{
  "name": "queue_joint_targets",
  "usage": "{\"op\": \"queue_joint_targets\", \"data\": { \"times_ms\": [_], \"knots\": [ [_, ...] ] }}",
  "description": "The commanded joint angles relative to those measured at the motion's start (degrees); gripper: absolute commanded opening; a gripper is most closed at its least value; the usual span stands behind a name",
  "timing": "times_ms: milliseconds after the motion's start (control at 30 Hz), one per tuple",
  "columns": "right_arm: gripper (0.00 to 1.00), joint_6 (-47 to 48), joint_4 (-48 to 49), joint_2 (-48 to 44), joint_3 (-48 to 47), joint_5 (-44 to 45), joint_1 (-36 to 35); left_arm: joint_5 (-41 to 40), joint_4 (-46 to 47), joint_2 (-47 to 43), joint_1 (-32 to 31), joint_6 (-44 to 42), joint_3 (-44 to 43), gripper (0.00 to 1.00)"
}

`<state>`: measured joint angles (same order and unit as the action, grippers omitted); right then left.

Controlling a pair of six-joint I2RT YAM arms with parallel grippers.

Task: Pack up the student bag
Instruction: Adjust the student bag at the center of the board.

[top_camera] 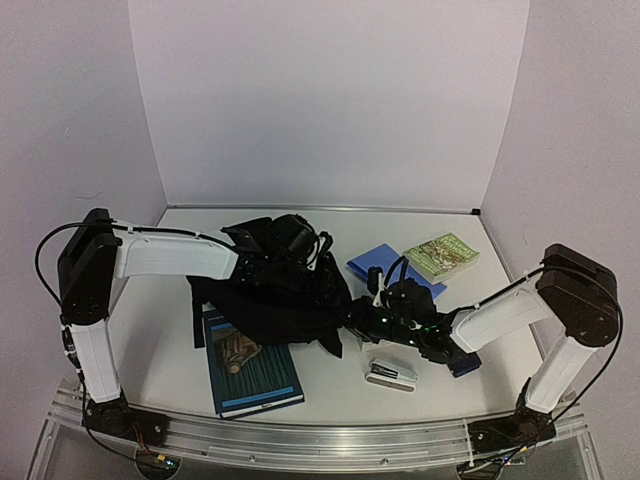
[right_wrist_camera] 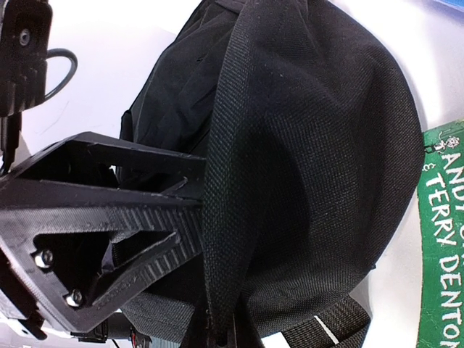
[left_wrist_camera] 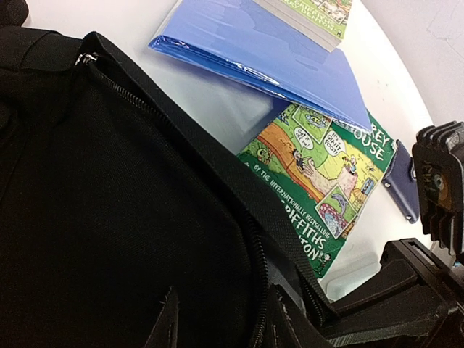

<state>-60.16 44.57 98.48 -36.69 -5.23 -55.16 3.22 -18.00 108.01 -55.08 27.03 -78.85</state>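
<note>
Jaws, right: the right gripper (right_wrist_camera: 221, 335) is clenched on a fold of the student bag (top_camera: 275, 300) at its right-hand corner. Jaws, left: the left gripper (left_wrist_camera: 225, 322) straddles the bag's rim by the zipper (left_wrist_camera: 257, 275); whether it grips the cloth cannot be told.

Student bag: slumped mid-tabletop (top_camera: 170, 345) between both arms, mouth not visibly open.
Teal book (top_camera: 255, 378): near side, its far end under the bag.
Blue folder (top_camera: 372, 265): just right of the bag, a green book (top_camera: 441, 257) on its far corner.
Small white stapler (top_camera: 391, 373): near the right arm, apart from the bag.

Judgement: the step in hand is spreading the mouth. To do it well, the left jaws should take a single layer just beside the zipper, not a strap, then draw away from the right-hand hold so the opening gapes.

Views: only the left wrist view shows the zipper; both wrist views show a second green book (left_wrist_camera: 326, 181), which lies under the folder. Only the top view shows the teal book. Only the right wrist view shows the pinch itself.
</note>
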Motion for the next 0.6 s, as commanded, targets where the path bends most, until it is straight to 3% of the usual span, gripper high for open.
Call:
{"op": "queue_joint_targets", "data": {
  "times_ms": [0, 200, 367, 467, 567],
  "knots": [
    [0.00, -0.4, 2.3, -0.3, 0.6, -0.5, -0.1, 0.3, 0.6, 0.0, 0.2, 0.4, -0.3, 0.42],
    [0.00, -0.5, 2.3, 0.0, 0.5, -0.6, -0.1, 2.9, 1.4, 1.3, 0.2, 0.4, -1.0, 0.46],
    [0.00, -0.6, 2.5, -0.1, 0.6, -0.6, -0.1, 2.9, 0.1, 3.6, 0.2, -0.2, -3.5, 0.44],
    [0.00, -0.6, 2.5, -0.3, 0.6, -0.5, -0.1, 2.5, -0.1, 4.1, 0.2, -0.1, -4.3, 0.32],
    [0.00, -0.7, 2.6, -0.6, 1.0, 0.1, -0.1, 0.6, 0.4, 3.2, 0.2, 0.3, -3.9, 0.11]
  ]
}}
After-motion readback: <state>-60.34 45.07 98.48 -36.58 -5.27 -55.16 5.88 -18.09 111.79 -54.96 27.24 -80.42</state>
